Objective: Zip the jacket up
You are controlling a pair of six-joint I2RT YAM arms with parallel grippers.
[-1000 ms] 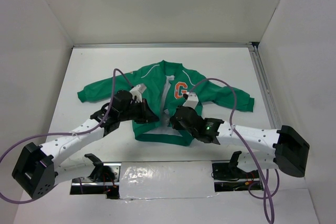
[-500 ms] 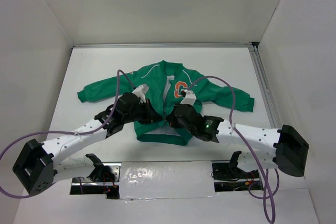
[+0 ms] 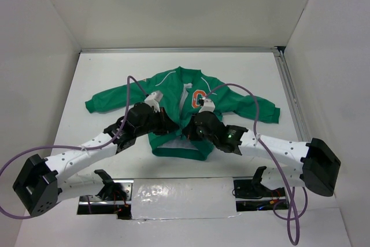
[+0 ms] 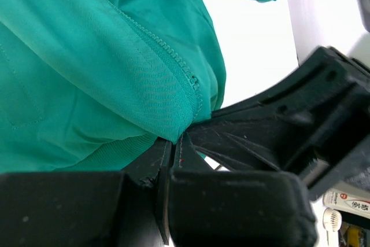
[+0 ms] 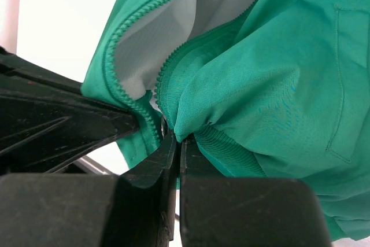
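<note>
The green jacket (image 3: 173,88) lies face up on the white table, open at the front, white lining and orange chest patch (image 3: 199,98) showing. My left gripper (image 3: 171,126) is shut on the jacket's right front edge near the hem; in the left wrist view (image 4: 176,138) its jaws pinch the green fabric (image 4: 87,73) just below the zipper teeth. My right gripper (image 3: 192,128) is shut on the left front edge near the hem; in the right wrist view (image 5: 178,137) the fabric (image 5: 277,79) is pinched beside the zipper teeth. The two grippers almost touch.
White walls enclose the table (image 3: 243,67) on the left, back and right. A metal rail (image 3: 289,91) runs along the right side. A taped strip (image 3: 173,195) lies at the near edge between the arm bases. Purple cables (image 3: 243,93) loop over both arms.
Both grippers have moved inward toward the jacket's centre line, drawing the two front edges together at the hem. The lower hem has bunched slightly.
</note>
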